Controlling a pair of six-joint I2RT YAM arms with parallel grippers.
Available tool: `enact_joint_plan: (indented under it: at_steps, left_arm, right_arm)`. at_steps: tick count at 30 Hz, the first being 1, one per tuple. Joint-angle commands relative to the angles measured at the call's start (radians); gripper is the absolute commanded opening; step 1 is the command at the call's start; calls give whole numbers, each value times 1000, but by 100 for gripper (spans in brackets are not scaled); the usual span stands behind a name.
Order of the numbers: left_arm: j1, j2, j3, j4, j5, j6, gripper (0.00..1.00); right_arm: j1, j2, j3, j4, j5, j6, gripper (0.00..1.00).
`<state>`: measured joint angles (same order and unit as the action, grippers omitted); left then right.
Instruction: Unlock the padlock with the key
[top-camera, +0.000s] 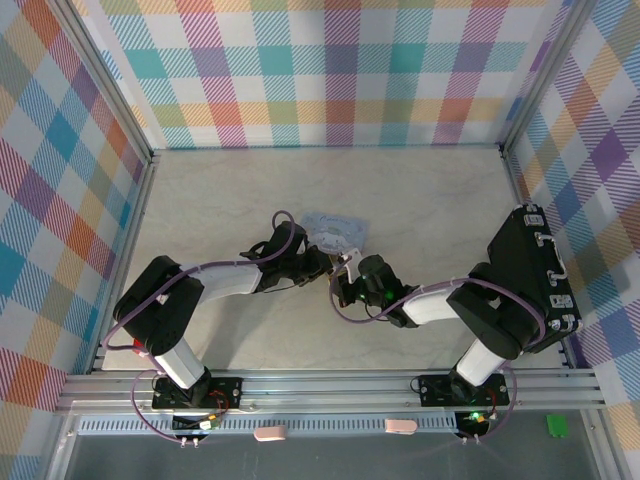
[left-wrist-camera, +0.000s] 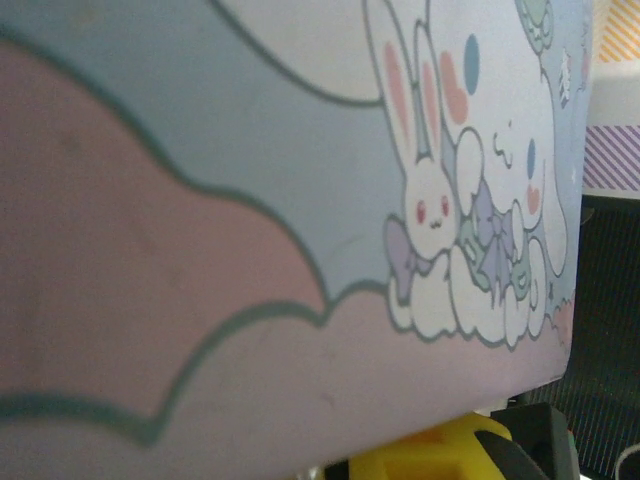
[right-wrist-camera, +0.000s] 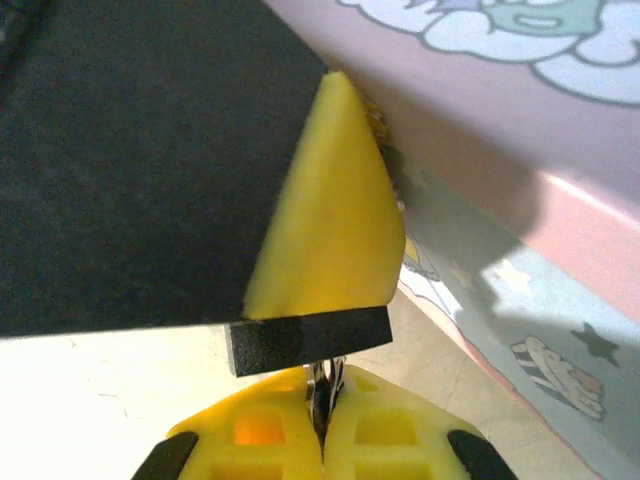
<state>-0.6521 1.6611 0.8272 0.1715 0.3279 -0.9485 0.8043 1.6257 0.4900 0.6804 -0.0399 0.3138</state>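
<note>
My right gripper (right-wrist-camera: 322, 415) is shut on the key (right-wrist-camera: 325, 377), a thin metal sliver standing up from between its yellow fingers. The key's tip reaches the black pad (right-wrist-camera: 308, 340) under the left gripper's yellow finger (right-wrist-camera: 330, 220), which leans on the pastel tin (right-wrist-camera: 520, 150). A tiny brassy bit (right-wrist-camera: 376, 122) peeks out where that finger meets the tin; the padlock itself is hidden. From above, my left gripper (top-camera: 318, 264) and right gripper (top-camera: 346, 282) meet nose to nose at the tin's (top-camera: 335, 232) near edge. The left wrist view shows the tin's lid (left-wrist-camera: 300, 200) very close.
The tin lies in the middle of the pale tabletop (top-camera: 420, 200), inside checkered walls. Both arms crowd the space just in front of it. Open table lies behind and to both sides.
</note>
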Motion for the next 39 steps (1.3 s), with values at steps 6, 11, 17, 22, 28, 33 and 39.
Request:
enact_joint_plan:
  at_steps: [6, 11, 17, 22, 28, 33, 39]
  left_arm:
    - [5, 9, 21, -15, -37, 72, 16]
    - [28, -11, 5, -47, -55, 82, 37]
    - [79, -54, 8, -129, -87, 138, 53]
    - [102, -66, 94, -296, -192, 227, 63]
    - [127, -24, 201, -378, -265, 281, 68]
    - [131, 46, 274, -396, -279, 303, 69]
    - [131, 151, 361, -471, -302, 321, 67]
  right_arm:
    - [-2, -12, 19, -35, -43, 53, 0]
    - [-39, -13, 22, -113, 0, 15, 0]
    - [-54, -22, 47, -226, 28, -55, 0]
    - [-56, -31, 73, -341, 60, -67, 0]
    - [-57, -61, 61, -381, 38, -57, 2]
    - [-57, -83, 55, -391, 42, -64, 21]
    - [-67, -114, 61, -390, 43, -102, 33]
